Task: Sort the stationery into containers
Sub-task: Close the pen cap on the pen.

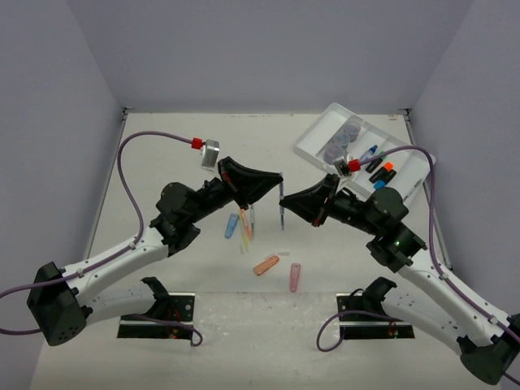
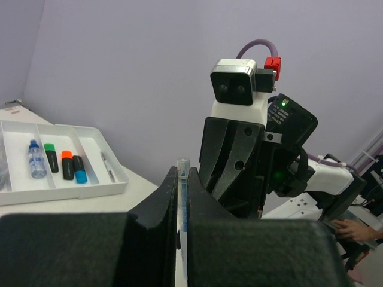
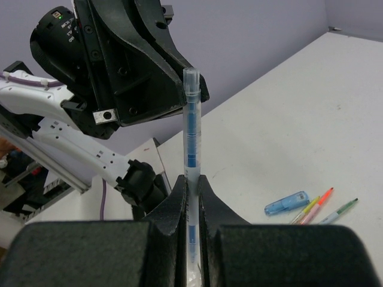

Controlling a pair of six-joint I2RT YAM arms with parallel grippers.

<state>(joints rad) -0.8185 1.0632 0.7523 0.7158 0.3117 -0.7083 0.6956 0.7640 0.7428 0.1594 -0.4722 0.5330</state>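
Now, tray (image 1: 311, 145): white, split into long compartments, upper right of the overhead frame; the largest item listed.
My right pincer (image 1: 286, 203): centre of the overhead frame, reaching in from the right; jaws narrow, clamped on the clear blue pen about mid-length.
My left pincer (image 1: 279, 180): just above the right one, reaching in from the left; jaws also narrow, pinching the same pen nearer one end.
Clear blue pen (image 1: 282, 213): off the table, shared by both pincers; its long axis runs top to bottom in the overhead frame and stands upright between the fingers in each wrist view.
Bearing for the coming move: the tray lies up and right of the pen, and my right arm is nearer it. I judge the left should let go and the right should carry.
Pots (image 1: 345, 138): round, grey-blue, in the tray's upper left compartment.
Highlighters (image 2: 67, 166): black, capped green, orange and blue, side by side mid-tray.
Small bottle (image 2: 36, 158): clear with a blue cap, just left of the highlighters in the left wrist view; I cannot tell whether a divider parts them.
Thin pen (image 2: 106, 166): alone in the tray's rightmost compartment in that view; a likely home for mine.
Capsules: blue capsule (image 1: 232, 225), orange capsule (image 1: 266, 265) and pink capsule (image 1: 295, 277), loose on the table at lower centre.
Loose thin pens (image 1: 245, 231): bunched just right of the blue capsule.
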